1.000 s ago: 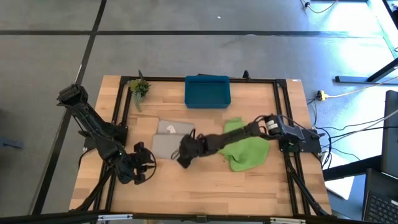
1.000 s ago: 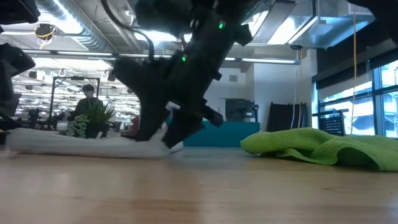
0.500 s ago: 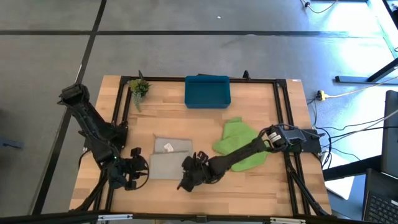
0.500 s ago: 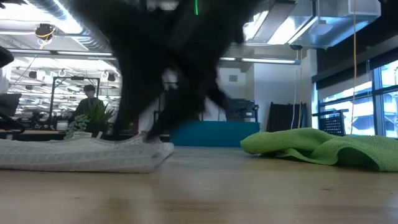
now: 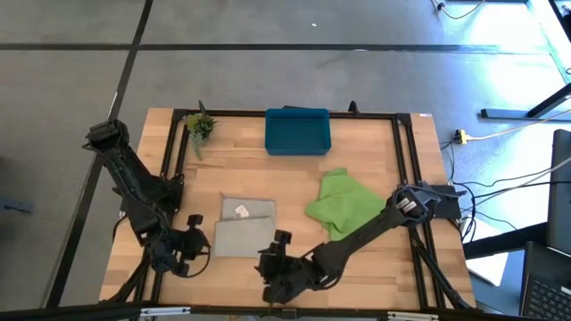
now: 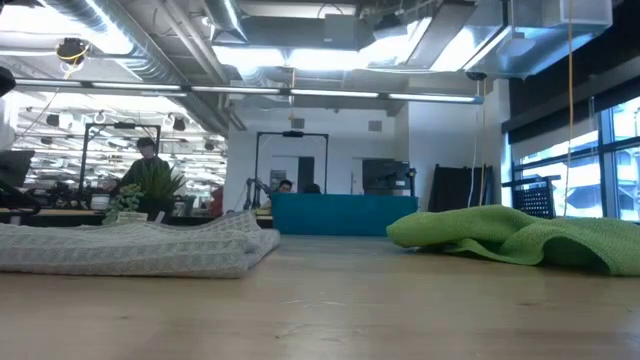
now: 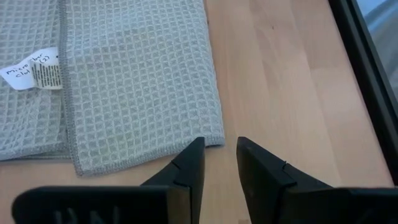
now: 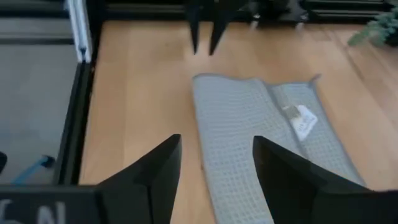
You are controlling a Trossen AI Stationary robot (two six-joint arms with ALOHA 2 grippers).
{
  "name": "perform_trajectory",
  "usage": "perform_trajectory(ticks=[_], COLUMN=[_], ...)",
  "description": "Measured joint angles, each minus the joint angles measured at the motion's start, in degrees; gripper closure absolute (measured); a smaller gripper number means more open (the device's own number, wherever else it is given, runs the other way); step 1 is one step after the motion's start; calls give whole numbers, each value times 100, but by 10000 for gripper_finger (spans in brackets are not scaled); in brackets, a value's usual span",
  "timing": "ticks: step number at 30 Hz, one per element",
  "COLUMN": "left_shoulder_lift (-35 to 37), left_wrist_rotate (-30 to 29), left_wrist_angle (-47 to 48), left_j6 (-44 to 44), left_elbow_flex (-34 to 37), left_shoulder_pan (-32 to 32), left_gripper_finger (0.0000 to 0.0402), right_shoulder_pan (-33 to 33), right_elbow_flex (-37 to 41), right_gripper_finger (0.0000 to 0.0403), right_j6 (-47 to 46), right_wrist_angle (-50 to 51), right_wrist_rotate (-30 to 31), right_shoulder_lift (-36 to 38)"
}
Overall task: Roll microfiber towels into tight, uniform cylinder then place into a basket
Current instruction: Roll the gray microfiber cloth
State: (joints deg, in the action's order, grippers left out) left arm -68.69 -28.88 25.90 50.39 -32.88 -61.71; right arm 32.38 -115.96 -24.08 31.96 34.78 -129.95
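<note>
On the wooden counter (image 5: 375, 259), the folded grey towel (image 5: 244, 227) lies flat between both empty, parted grippers: left gripper (image 5: 198, 247) just beside its left corner, right gripper (image 5: 278, 247) off its near-right edge.

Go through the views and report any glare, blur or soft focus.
High view: glare washes the floor at upper right; the table is evenly lit.
Low view: ceiling lights blow out; the near tabletop is soft.
Right wrist view: the grey towel looks soft.
Left wrist view: its weave is crisp.

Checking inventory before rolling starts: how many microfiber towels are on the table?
2. The light grey waffle-weave microfiber towel lies folded flat left of centre; the lime green microfiber towel lies crumpled to its right. Neither is in the teal-blue plastic basket. None appear hidden.
</note>
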Motion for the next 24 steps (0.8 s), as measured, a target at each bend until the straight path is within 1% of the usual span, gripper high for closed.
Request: perform_trajectory(ticks=[4, 9, 14, 18, 21, 24], left_shoulder_lift=[0, 0, 0, 0, -9, -139], left_wrist_rotate=[0, 0, 0, -1, -92, -75], left_wrist_angle=[14, 25, 25, 23, 7, -249], left_j6=[-1, -2, -1, 0, -40, -490], left_elbow_flex=[0, 0, 0, 0, 0, 52], left_shoulder_pan=[7, 7, 7, 7, 9, 8], left_gripper_finger=[315, 313, 295, 276, 269, 270], right_shoulder_pan=[18, -92, -247, -328, -350, -352], right_elbow_flex=[1, 0, 0, 0, 0, 0], right_gripper_finger=[203, 203, 198, 192, 192, 192], right_j6=[323, 364, 362, 347, 435, 676], right_wrist_angle=[-182, -179, -175, -170, -92, -38], right_wrist_rotate=[-296, -1018, -1752, -1797, -1796, -1792], right_shoulder_lift=[-6, -2, -2, -2, -2, -60])
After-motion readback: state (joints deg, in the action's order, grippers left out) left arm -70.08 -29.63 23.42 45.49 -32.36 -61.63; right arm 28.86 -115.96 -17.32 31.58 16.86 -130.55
